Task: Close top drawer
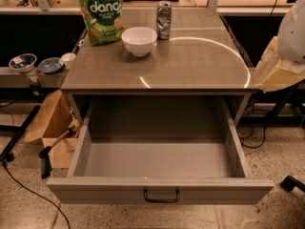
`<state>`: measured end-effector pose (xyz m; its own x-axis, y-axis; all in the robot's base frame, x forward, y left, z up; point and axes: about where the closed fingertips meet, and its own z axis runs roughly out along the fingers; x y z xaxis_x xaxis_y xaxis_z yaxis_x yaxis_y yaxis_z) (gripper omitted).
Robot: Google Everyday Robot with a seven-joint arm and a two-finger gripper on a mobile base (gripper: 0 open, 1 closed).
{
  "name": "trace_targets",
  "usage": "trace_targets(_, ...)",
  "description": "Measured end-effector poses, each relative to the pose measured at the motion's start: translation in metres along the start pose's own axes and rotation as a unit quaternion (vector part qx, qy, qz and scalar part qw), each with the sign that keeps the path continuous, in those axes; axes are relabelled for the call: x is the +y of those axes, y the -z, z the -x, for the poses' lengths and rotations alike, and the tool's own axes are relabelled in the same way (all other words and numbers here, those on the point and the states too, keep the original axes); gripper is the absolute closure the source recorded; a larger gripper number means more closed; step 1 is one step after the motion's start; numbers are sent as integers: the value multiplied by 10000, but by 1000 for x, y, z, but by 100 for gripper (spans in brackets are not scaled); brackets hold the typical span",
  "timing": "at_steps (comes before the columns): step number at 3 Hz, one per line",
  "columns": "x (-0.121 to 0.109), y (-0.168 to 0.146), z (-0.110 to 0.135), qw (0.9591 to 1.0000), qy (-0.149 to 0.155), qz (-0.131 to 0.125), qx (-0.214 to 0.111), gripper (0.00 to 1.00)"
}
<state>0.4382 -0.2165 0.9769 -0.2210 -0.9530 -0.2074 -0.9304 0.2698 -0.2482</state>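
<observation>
The top drawer (157,160) of the grey cabinet is pulled far out toward me, and its deep box shows nothing inside. Its flat front (95,193) runs along the bottom of the camera view, with a small dark handle (161,195) at its centre. Only a white and cream part of my arm (281,61) shows at the right edge, beside the cabinet top and well above the drawer. My gripper is only partly in view. The lower drawers are hidden.
On the cabinet top (190,61) stand a green snack bag (101,13), a white bowl (139,40) and a can (163,13). A cardboard box (50,128), a dark-handled tool (47,154) and cables lie on the floor at left. Small bowls (35,63) sit on a side shelf.
</observation>
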Motion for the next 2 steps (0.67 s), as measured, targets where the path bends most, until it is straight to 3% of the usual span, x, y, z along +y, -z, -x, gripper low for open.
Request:
trace_targets(1, 0, 2, 2, 10000, 0, -52, -51, 100)
trace_targets(2, 15, 13, -5, 9999, 91, 4, -145, 100)
